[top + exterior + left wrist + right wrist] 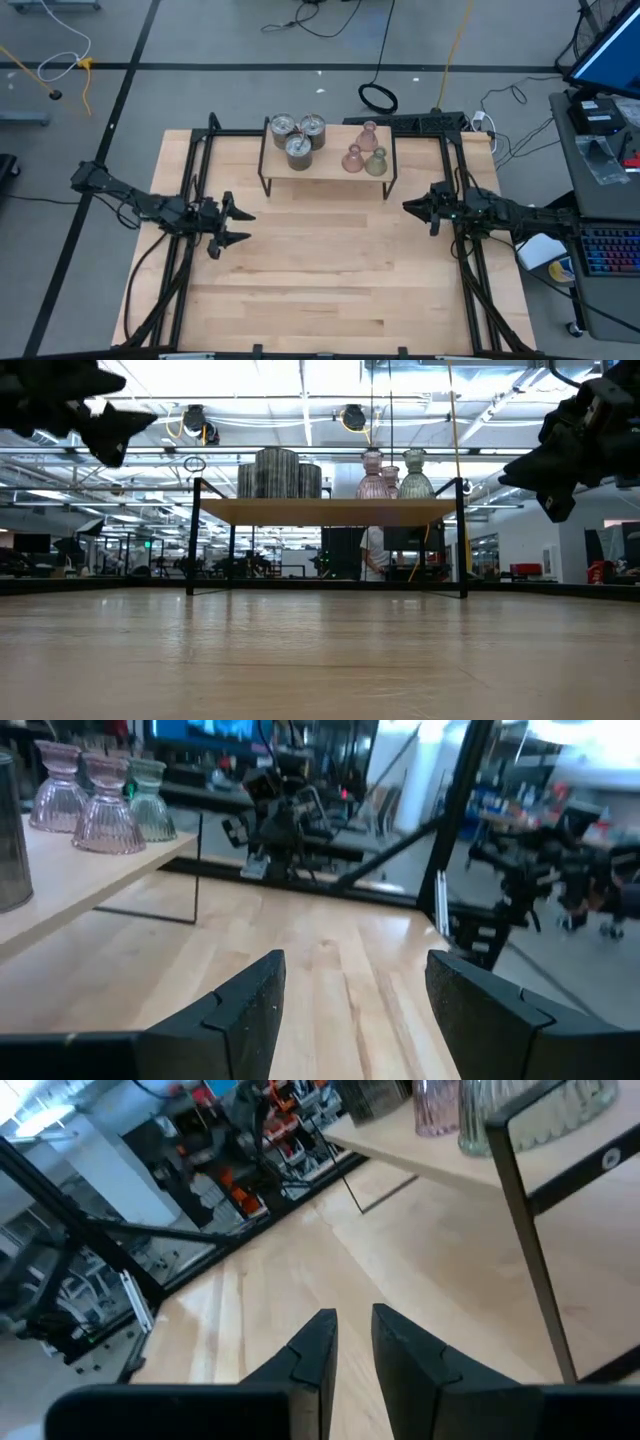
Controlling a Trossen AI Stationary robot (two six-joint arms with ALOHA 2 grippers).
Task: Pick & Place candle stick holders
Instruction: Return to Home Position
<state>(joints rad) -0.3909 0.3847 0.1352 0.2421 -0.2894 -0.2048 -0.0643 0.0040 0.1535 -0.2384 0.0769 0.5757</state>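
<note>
Six in all stand on the shelf [328,152] at the far side of the table [320,280]. From above, three silver holders [299,148] cluster at its left end and three glass holders [352,158] at its right, two pinkish and one green. My left claw [245,226] hangs at the table's left edge and my right claw [410,207] at its right edge. Both are well apart from the shelf and carry nothing.

Level across the table, the silver holders [277,472] and the glass holders [372,475] all stand upright on the board. My left claw [112,426] and right claw [555,485] are high up at either side.

Past my left wrist, the left claw [350,1010] is spread wide over bare wood. The glass holders [105,810] are off to one side on the shelf.

Past my right wrist, the right claw [352,1345] is pressed nearly together with only a thin gap, and it pinches nothing.

I judge the silver ones to be stiff, light and slick, best taken across the round wall, low down. The glass ones look fragile and smooth. I would take each at the narrow neck above the flared bell and squeeze gently, minding the neighbours that almost touch it.
</note>
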